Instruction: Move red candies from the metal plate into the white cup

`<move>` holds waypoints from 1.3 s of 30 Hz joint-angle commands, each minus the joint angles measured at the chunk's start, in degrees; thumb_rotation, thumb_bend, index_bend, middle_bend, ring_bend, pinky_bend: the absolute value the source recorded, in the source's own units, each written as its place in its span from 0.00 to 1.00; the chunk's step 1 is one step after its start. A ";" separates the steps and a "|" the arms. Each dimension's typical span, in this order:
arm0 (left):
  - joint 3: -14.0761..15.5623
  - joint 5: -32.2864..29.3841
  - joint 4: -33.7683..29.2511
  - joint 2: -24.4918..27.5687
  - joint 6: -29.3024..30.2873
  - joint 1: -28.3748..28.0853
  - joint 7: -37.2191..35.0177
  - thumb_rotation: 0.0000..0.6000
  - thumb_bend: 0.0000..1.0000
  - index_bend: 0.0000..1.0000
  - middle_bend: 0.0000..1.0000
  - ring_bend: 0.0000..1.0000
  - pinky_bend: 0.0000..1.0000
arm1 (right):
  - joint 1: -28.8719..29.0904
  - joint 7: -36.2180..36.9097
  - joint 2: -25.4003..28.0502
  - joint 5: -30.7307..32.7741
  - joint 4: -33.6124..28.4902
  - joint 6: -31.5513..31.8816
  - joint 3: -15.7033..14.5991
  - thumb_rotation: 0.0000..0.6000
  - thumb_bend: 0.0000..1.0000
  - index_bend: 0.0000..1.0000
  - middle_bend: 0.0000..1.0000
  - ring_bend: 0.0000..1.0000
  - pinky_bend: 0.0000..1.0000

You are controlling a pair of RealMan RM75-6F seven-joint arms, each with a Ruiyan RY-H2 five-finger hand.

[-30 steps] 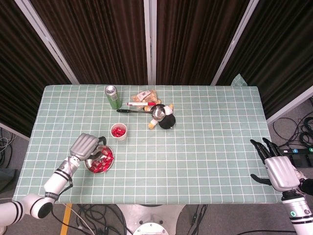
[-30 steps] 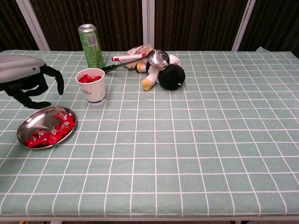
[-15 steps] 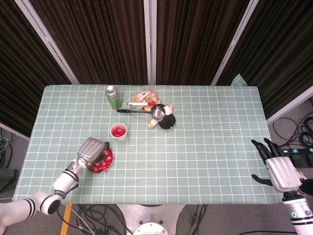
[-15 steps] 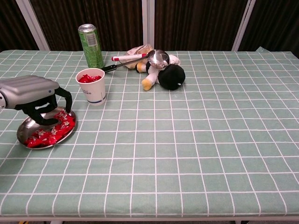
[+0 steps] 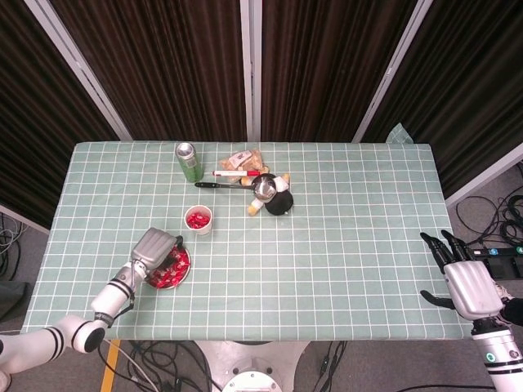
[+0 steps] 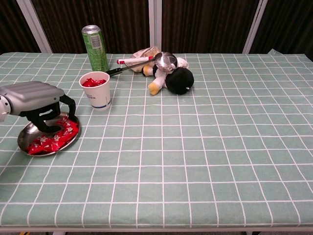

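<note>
A metal plate with a pile of red candies lies near the table's front left. Just behind it stands the white cup, with red candies inside. My left hand hangs over the plate, its fingers curled down into the candy pile. Whether they pinch a candy is hidden. My right hand floats off the table's right edge with fingers spread, holding nothing.
A green can stands behind the cup. A black plush penguin, a metal ladle, a red marker and a snack packet lie at centre back.
My left hand has come down from above the plate onto it, and its fingers have sunk into the candies. The right hand has stayed put.
</note>
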 commanded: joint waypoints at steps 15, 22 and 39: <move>-1.08 1.20 -0.60 0.45 3.24 2.41 -5.84 1.00 0.34 0.63 0.98 0.95 1.00 | 0.08 -0.28 -0.10 -0.70 -0.21 0.06 -0.21 1.00 0.02 0.04 0.16 0.00 0.14; -4.18 2.62 -9.48 7.25 8.83 3.68 -8.97 1.00 0.34 0.63 0.98 0.95 1.00 | 0.09 0.15 -0.16 -0.69 0.14 0.10 -0.17 1.00 0.02 0.04 0.16 0.00 0.14; -13.86 -13.45 -6.66 4.78 -5.18 -10.71 0.13 1.00 0.34 0.59 0.97 0.95 1.00 | 0.84 0.11 0.01 -0.81 -0.02 -0.50 0.12 1.00 0.02 0.04 0.16 0.00 0.14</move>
